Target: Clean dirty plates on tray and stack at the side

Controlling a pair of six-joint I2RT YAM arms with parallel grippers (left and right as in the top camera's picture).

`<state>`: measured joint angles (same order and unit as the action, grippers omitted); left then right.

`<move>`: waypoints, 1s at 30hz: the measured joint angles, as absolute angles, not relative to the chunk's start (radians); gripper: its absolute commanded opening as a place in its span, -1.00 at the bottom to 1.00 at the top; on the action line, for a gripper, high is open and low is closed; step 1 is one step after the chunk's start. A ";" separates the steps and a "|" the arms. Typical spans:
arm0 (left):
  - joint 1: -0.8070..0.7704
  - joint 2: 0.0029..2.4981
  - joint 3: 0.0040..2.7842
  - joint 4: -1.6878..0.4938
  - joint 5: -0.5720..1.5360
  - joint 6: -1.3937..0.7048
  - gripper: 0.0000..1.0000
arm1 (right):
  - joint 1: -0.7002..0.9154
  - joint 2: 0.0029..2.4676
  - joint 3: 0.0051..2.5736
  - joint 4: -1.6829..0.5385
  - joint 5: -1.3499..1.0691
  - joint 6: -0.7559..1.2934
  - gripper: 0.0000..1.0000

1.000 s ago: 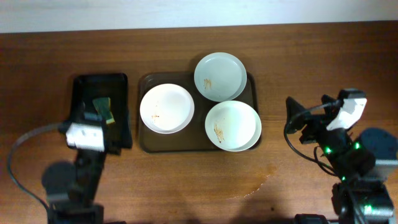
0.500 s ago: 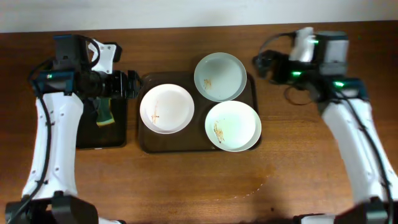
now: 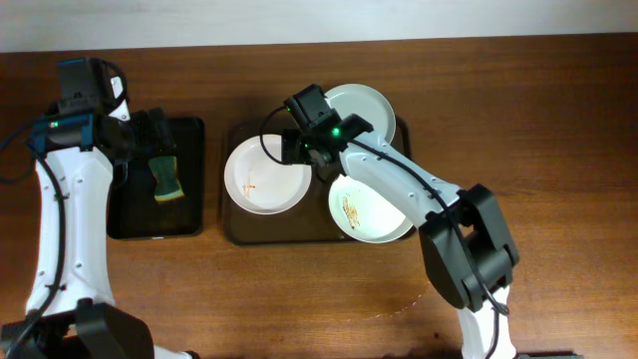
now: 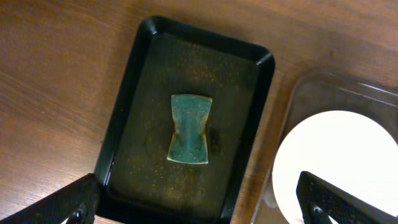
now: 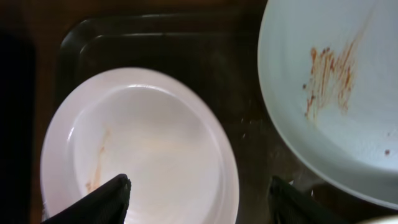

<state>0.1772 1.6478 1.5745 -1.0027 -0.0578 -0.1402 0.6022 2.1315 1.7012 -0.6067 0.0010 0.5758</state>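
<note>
The large brown rectangular tray (image 3: 299, 231), raised at the rim, lies in the middle of the dark wooden table (image 3: 498, 80). All three round white shallow plates sit inside it. The left plate (image 3: 261, 184) fills the brown tray's left end, the far plate (image 3: 364, 105) sits in its far right corner, and the near plate (image 3: 379, 204) sits in its near right corner. Each shows a small brown-orange food smear (the far plate's smear (image 5: 329, 74) is clearest in the right wrist view).

The right gripper (image 5: 196, 205) hangs over the left half of the brown tray, above the inner edge of the left plate. Its two fingers are spread wide and nothing is held between them. The right arm crosses over the brown tray and hides part of the far plate from above.

A smaller black rectangular tray (image 4: 155, 74) lies just left of the brown tray, and a green rectangular sponge (image 4: 189, 129) lies flat in its middle. The left gripper (image 4: 199, 200) hangs above this black tray, its fingers wide apart and empty, clear of the sponge.
</note>
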 measured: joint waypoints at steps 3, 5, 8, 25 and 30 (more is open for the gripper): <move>0.177 1.700 1.575 -1.002 -0.065 -0.141 0.97 | 0.602 2.179 1.710 -0.614 0.019 0.562 -0.23; 0.177 1.738 1.575 -0.994 -0.065 -0.141 0.97 | 0.602 2.213 1.710 -0.617 0.019 0.562 -0.31; 0.177 1.774 1.575 -0.969 -0.068 -0.144 0.96 | 0.605 2.240 1.710 -0.617 0.019 0.564 -0.34; 0.177 2.075 1.575 -0.909 -0.084 -0.162 0.16 | 0.621 2.266 1.724 -0.677 0.030 0.658 -0.91; 0.177 2.142 1.575 -0.900 -0.094 -0.164 -0.63 | 0.621 2.266 1.724 -0.678 0.030 0.658 -0.91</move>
<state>0.1772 2.1418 1.5749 -0.9005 -0.0937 -0.1638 0.6209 2.2658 1.7241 -0.6777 0.0296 0.6582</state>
